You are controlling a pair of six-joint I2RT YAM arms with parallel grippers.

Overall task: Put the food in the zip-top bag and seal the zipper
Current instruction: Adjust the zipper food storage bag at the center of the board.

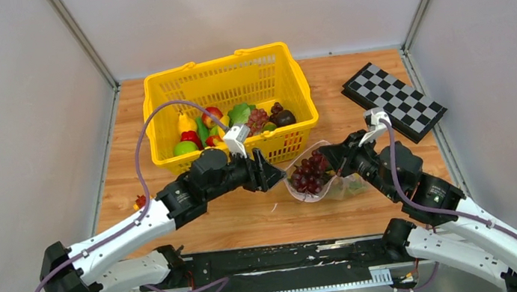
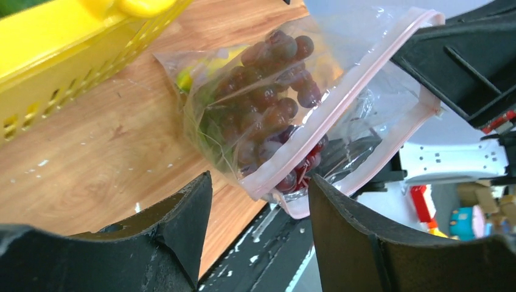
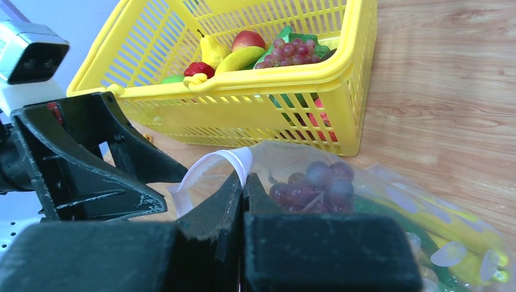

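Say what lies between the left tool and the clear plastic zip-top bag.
Only bare wooden tabletop shows between the open left tool and the clear plastic zip-top bag, in the left wrist view.

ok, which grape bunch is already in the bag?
The nearer bunch, inside the zip-top bag; the other bunch lies in the yellow basket.

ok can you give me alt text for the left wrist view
A clear zip-top bag holding purple grapes, its pink zipper unsealed, is held up by the right gripper over a wooden table beside a yellow basket. The left gripper is open in the foreground, its fingers framing the bag.
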